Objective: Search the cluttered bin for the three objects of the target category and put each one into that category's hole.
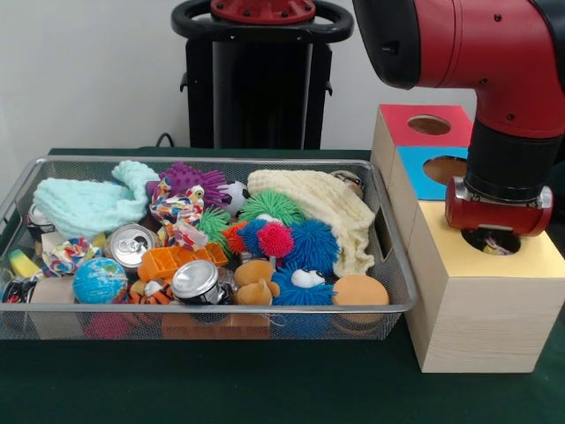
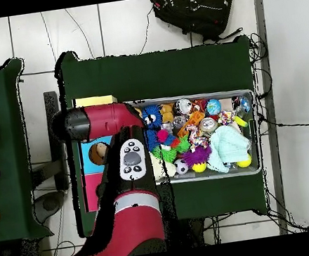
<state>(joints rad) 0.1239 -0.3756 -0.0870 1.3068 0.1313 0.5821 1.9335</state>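
The silver wire-mesh bin [image 1: 26, 190] holds a heap of toys. One knotted rope toy [image 1: 177, 206] lies near the bin's middle by the purple plush. Another rope toy [image 1: 67, 256] lies at the left front. The yellow-topped wooden cube [image 1: 530, 258] stands right of the bin. My gripper [image 1: 491, 238] is directly over its round hole [image 1: 481, 240], reaching down into it. The red wrist hides most of the gripper. A bit of mixed-colour strands [image 1: 497, 250] shows inside the hole. In the overhead view the arm [image 2: 119, 160] covers the cube, leaving only a yellow strip [image 2: 95, 100]; the bin [image 2: 255, 170] lies to its right.
A blue-topped cube [image 1: 422, 177] and a red-topped cube [image 1: 397, 124] stand behind the yellow one. The bin also holds spiky balls [image 1: 313, 246], soda cans [image 1: 194, 281], a globe ball [image 1: 99, 281], cloths [image 1: 84, 205] and a purple plush [image 1: 190, 179]. A black bag [image 2: 194, 11] lies on the floor.
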